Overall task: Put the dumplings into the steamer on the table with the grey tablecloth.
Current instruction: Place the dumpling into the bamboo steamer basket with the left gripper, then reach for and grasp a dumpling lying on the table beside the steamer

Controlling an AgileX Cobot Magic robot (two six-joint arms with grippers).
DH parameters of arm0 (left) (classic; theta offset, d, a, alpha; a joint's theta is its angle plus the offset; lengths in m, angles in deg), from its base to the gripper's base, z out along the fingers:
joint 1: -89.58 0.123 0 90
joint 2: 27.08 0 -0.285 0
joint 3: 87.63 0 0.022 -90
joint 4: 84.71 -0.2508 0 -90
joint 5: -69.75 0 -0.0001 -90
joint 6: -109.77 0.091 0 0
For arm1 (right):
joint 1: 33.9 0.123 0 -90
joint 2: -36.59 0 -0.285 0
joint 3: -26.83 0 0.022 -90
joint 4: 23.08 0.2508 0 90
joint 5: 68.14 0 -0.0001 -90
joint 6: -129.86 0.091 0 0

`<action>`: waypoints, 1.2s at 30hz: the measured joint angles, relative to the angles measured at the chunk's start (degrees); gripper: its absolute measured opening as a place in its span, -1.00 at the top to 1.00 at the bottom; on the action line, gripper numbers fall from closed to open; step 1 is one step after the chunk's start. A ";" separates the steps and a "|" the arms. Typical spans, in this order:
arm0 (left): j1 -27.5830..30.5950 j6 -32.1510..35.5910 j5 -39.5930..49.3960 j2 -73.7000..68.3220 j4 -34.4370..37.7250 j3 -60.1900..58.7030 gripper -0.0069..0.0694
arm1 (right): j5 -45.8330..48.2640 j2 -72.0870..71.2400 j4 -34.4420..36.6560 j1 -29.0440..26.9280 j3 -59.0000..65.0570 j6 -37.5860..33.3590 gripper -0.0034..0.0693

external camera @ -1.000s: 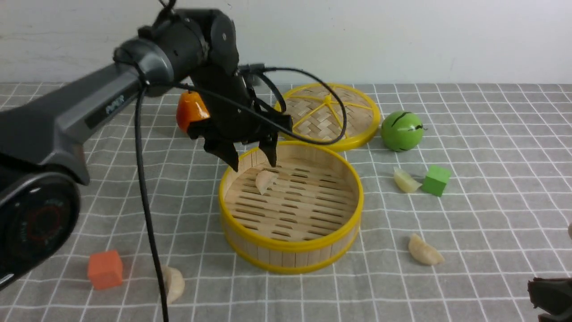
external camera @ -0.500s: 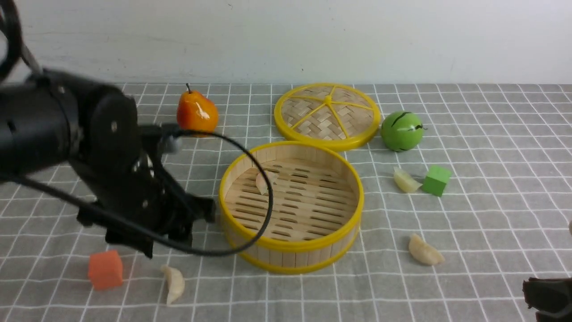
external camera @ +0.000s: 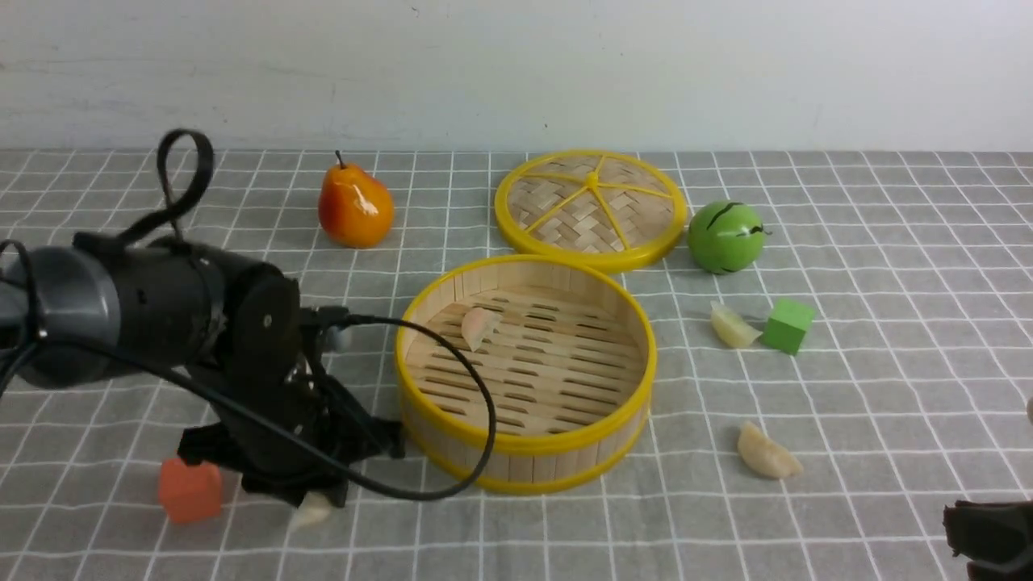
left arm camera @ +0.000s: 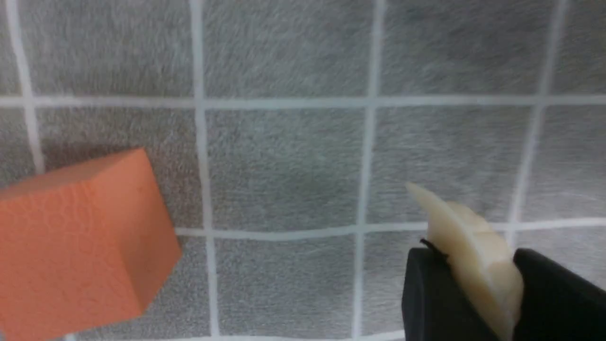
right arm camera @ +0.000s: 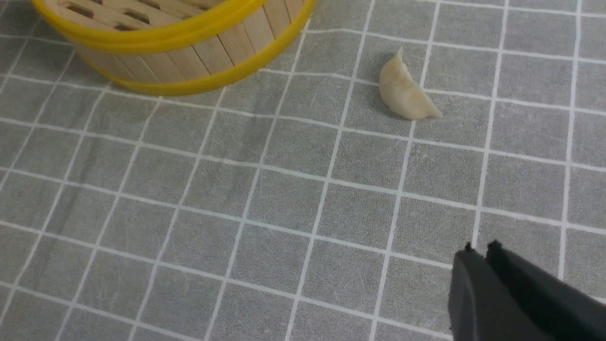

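Note:
The steamer (external camera: 524, 442) stands mid-table on the grey tablecloth (external camera: 888, 363), with one dumpling (external camera: 479, 324) on its slatted floor. My left gripper (external camera: 311, 502) is down at the cloth left of the steamer, its black fingers (left arm camera: 426, 293) pressed on both sides of a pale dumpling (left arm camera: 466, 241), whose tip (external camera: 313, 510) pokes out below the arm. Two more dumplings lie right of the steamer, one (external camera: 733, 327) by the green cube and one (external camera: 767, 453) nearer the front. My right gripper (right arm camera: 483, 248) hovers shut and empty, short of that nearer dumpling (right arm camera: 406, 92).
An orange cube (external camera: 190, 490) sits just left of the left gripper, close to the held dumpling (left arm camera: 80, 241). Behind the steamer lie its woven lid (external camera: 591, 206), an orange pear (external camera: 355, 206) and a green ball (external camera: 725, 236). A green cube (external camera: 787, 324) sits at right.
My left arm left the steamer, where one dumpling stayed, swung down to the front left and closed its jaws on the dumpling beside the orange cube. The right gripper has not moved.

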 joint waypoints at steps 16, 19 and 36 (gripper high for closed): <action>-5.74 9.17 -10.06 -10.70 8.21 17.11 0.21 | -0.46 2.29 0.25 0.00 0.45 0.00 0.81; -5.74 9.17 -9.41 -12.04 8.17 18.35 -0.02 | 0.78 4.05 1.33 0.00 0.16 0.00 0.79; -5.81 10.90 10.27 16.61 3.07 25.28 0.14 | 1.21 43.20 4.27 0.00 -24.10 -13.16 -0.24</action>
